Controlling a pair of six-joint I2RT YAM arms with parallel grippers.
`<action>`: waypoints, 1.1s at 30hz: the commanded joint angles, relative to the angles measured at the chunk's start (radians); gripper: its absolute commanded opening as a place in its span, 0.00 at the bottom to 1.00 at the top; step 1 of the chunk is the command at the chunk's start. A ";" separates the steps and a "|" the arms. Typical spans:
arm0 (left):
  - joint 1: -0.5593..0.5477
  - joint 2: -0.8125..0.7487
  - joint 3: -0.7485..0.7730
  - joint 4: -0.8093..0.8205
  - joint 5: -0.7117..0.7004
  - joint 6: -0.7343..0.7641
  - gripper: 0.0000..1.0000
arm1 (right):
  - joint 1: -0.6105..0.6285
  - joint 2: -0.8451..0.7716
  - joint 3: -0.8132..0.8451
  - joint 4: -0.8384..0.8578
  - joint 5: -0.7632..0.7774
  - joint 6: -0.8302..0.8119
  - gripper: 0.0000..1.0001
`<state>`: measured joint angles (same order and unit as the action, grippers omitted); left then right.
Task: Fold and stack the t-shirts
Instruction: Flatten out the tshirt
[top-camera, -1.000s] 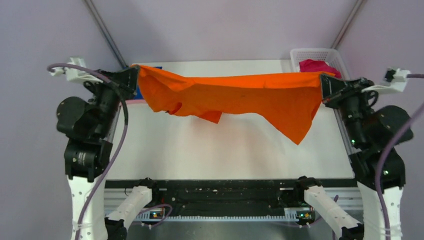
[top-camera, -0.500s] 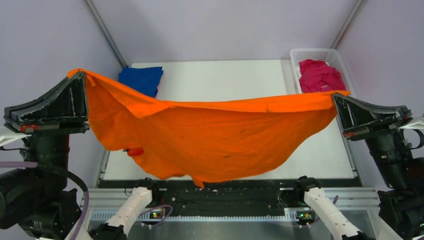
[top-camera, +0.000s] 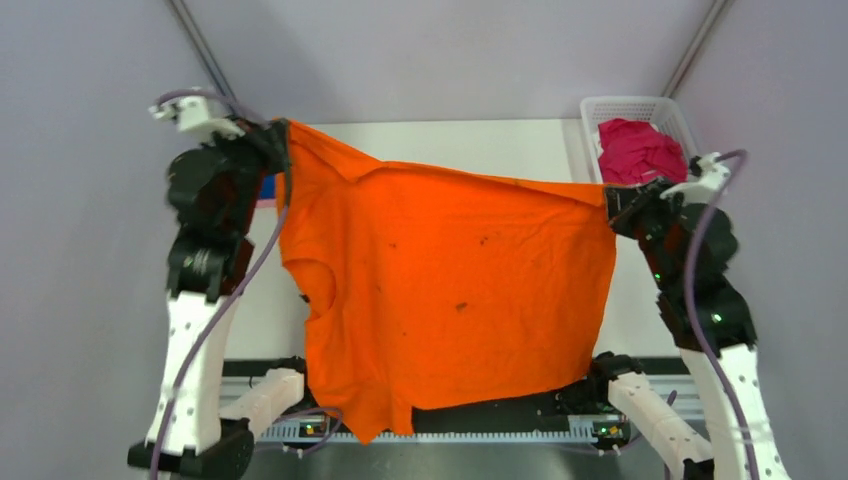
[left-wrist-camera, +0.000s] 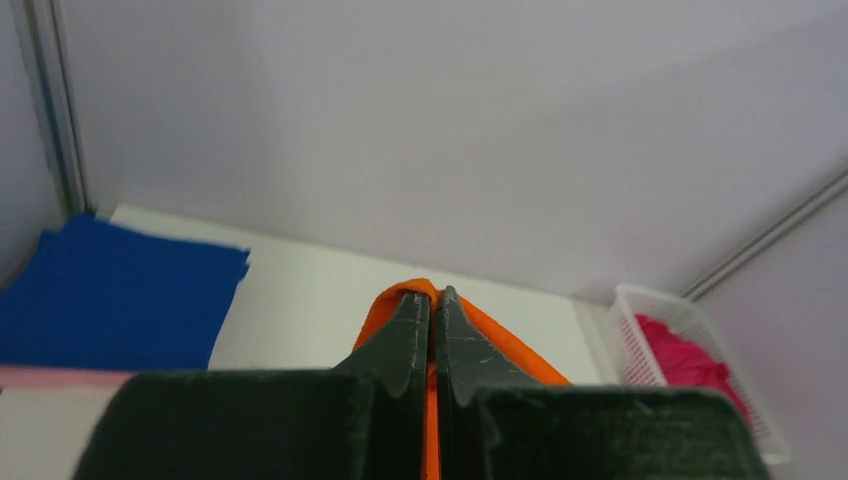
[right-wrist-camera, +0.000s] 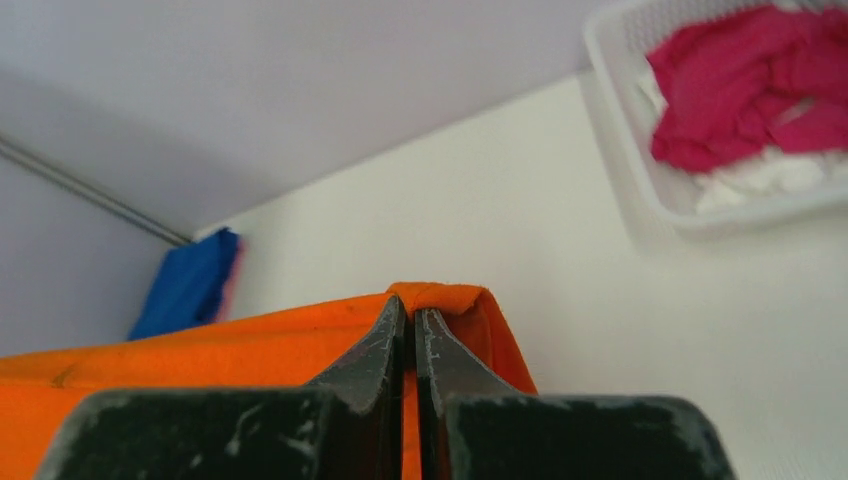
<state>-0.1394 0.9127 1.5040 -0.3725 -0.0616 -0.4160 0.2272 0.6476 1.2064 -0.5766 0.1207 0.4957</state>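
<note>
Top view: a bright orange cloth t-shirt (top-camera: 450, 290), flecked with small dark specks, hung spread in the air over the white table (top-camera: 450, 140), stretched between the two arms. The left gripper (top-camera: 280, 140) was closed on its top left corner near the far left of the table, and the right gripper (top-camera: 612, 200) was closed on its top right corner at the right side. The shirt's lower edge dropped past the near edge of the table. A white plastic lattice basket (top-camera: 630, 105) stood at the far right corner, with a crumpled magenta t-shirt (top-camera: 640, 150) inside it

Left wrist view: the left gripper's dark fingers (left-wrist-camera: 405, 335) were pressed together, a fold of the orange cloth pinched between their tips. A royal blue t-shirt (left-wrist-camera: 110, 300) lay flat on the far left of the table, and a strip of pale pink cloth (left-wrist-camera: 60, 378) ran along its near edge; whether the pink lay under the blue could not be told. The basket with the magenta shirt showed at the far right

Right wrist view: the right gripper's fingers (right-wrist-camera: 375, 350) were likewise clamped on a fold of orange cloth, the rest of the shirt stretching away to the left. The blue shirt lay at the far left, and the basket stood well apart from it at the far right
</note>
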 joint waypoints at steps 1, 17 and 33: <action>0.000 0.209 -0.171 0.142 -0.108 0.011 0.00 | -0.001 0.110 -0.177 0.106 0.270 0.041 0.00; -0.003 1.240 0.499 -0.230 0.003 -0.041 0.99 | -0.053 1.012 0.039 0.349 0.267 0.026 0.92; -0.125 1.010 -0.088 0.116 0.314 -0.280 0.99 | -0.051 0.834 -0.351 0.589 -0.163 0.103 0.99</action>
<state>-0.2287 1.8763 1.4021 -0.3702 0.2001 -0.6296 0.1799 1.4803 0.8543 -0.0708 0.0540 0.5694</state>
